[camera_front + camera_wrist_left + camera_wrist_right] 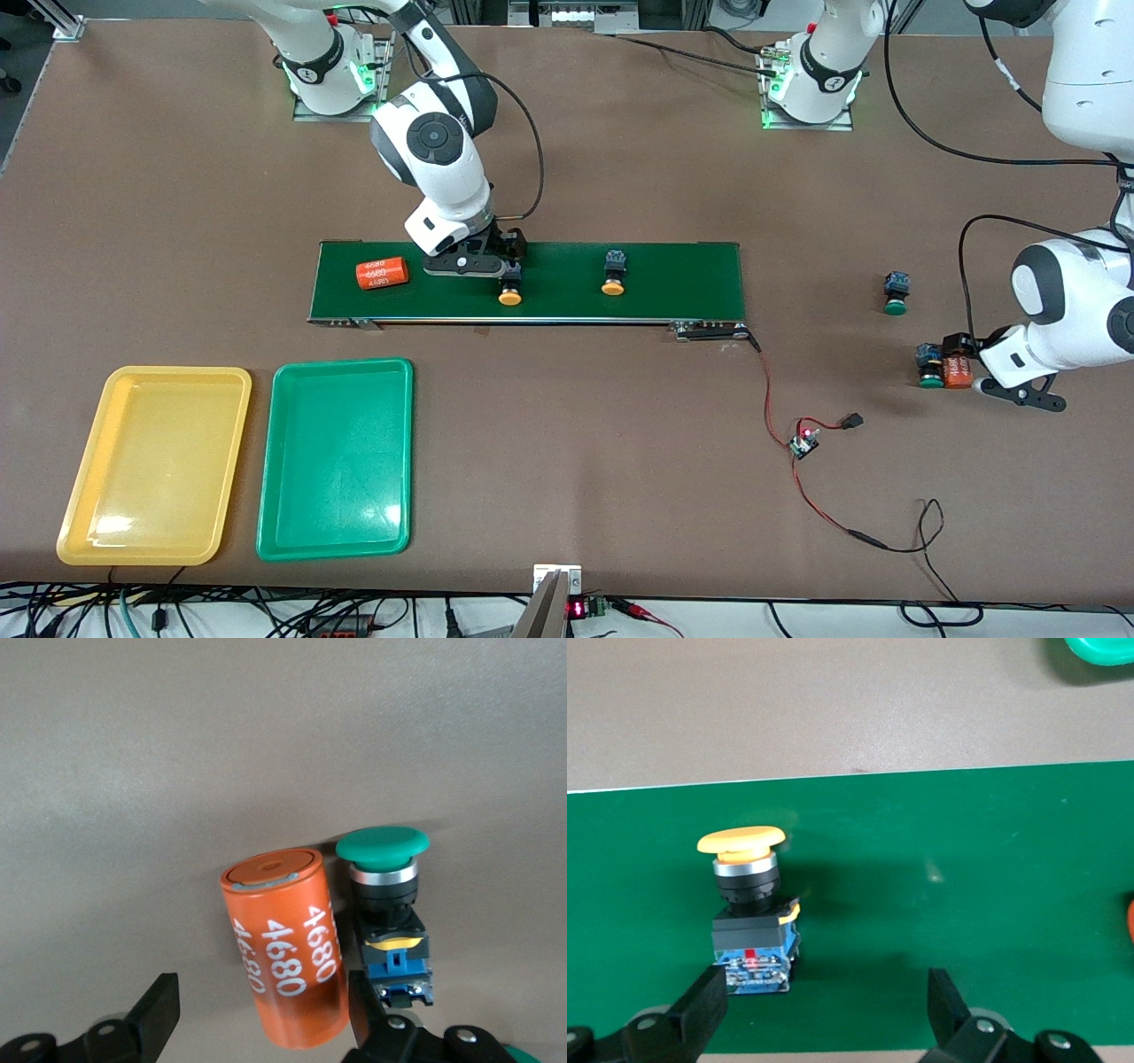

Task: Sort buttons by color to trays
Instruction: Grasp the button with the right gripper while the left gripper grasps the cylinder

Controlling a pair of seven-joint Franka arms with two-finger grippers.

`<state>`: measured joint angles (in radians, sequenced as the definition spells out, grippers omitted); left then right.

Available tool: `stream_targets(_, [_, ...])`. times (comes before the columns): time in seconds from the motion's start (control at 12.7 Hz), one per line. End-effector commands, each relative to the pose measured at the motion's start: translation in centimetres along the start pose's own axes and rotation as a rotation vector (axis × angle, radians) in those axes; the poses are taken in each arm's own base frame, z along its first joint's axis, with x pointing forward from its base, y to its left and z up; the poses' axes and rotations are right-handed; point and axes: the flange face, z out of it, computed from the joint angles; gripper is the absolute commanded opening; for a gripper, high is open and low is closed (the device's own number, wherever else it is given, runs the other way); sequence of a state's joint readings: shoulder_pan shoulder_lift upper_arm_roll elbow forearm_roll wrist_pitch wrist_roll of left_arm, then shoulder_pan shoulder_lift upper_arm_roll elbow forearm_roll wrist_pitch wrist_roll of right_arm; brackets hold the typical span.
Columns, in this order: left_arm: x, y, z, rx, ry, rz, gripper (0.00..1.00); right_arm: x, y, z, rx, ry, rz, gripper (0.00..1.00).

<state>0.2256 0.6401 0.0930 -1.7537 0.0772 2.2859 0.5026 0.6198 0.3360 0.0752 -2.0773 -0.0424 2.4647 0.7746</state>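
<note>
You see a matt brown table (620,496); glossy plastic yellow tray (84,496) and green tray (403,443); a matt green belt (682,275); smooth-capped buttons, one orange-yellow (741,841), one green (382,844) with a shiny metal-looking collar; a glossy orange cylinder (288,948).

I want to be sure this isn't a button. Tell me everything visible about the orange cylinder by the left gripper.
The orange cylinder is a smooth can printed 4680 in white, with a ringed flat end. It lies on its side on the brown table at the left arm's end, beside a green-capped button, seemingly touching it. The open left gripper straddles it, fingers not visibly touching.
</note>
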Motion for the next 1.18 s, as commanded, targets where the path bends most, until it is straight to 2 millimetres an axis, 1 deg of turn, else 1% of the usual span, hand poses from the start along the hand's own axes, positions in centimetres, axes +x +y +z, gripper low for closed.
stream_targets(0.0, [-0.4,-0.3,1.5,-0.024,0.017,-0.018,0.82,0.7,-0.4,0.5,0.017,0.015,0.001,1.0])
stream_targets(0.08, [-0.8,-0.6,2.3,-0.039,0.012,-0.035,0.79,0.8,-0.4,0.8,0.022,0.02,0.003,1.0])
stream_targets(0.16, [-0.9,-0.7,2.5,-0.051,0.015,-0.048,0.75,0.8,-0.4,1.2,0.025,0.022,0.003,1.0])
stream_targets(0.24, [-0.9,-0.7,2.5,-0.054,0.015,-0.05,0.68,0.9,-0.3,1.5,0.028,0.025,0.003,1.0])
stream_targets(0.31, [-0.9,-0.6,2.6,-0.062,0.016,-0.058,0.55,0.9,-0.3,2.0,0.027,0.024,0.004,1.0])
stream_targets(0.39, [-0.9,-0.6,2.5,-0.069,0.015,-0.061,0.38,0.9,-0.2,2.2,0.027,0.024,0.003,0.93])
stream_targets(0.47, [-0.8,-0.7,1.9,-0.066,0.02,-0.053,0.2,0.9,-0.3,2.3,0.026,0.023,-0.002,0.82])
stream_targets(0.63, [-0.5,-0.4,1.0,-0.066,0.016,-0.041,0.14,0.8,-0.2,2.4,0.023,0.021,-0.009,0.52])
stream_targets(0.71, [-0.5,-0.2,-0.3,-0.073,0.009,-0.035,0.13,0.9,-0.2,2.3,0.024,0.023,-0.009,0.37])
stream_targets(0.79, [-0.5,0.2,-1.8,-0.082,0.001,-0.029,0.12,1.0,-0.1,2.4,0.024,0.023,-0.006,0.25])
stream_targets(0.86, [-0.7,0.7,-3.4,-0.091,-0.013,-0.018,0.11,1.0,0.0,2.4,0.021,0.023,-0.006,0.15])
stream_targets(0.94, [-0.4,1.8,-5.0,-0.095,-0.016,-0.001,0.11,1.5,0.5,2.4,0.015,0.028,-0.002,0.12])
stream_targets(1.02, [-0.3,3.0,-6.5,-0.103,-0.033,0.018,0.11,1.7,0.8,2.4,0.009,0.028,-0.002,0.11])
stream_targets(1.1, [0.0,4.9,-8.3,-0.115,-0.056,0.052,0.12,2.2,1.3,2.1,0.006,0.034,-0.019,0.09])
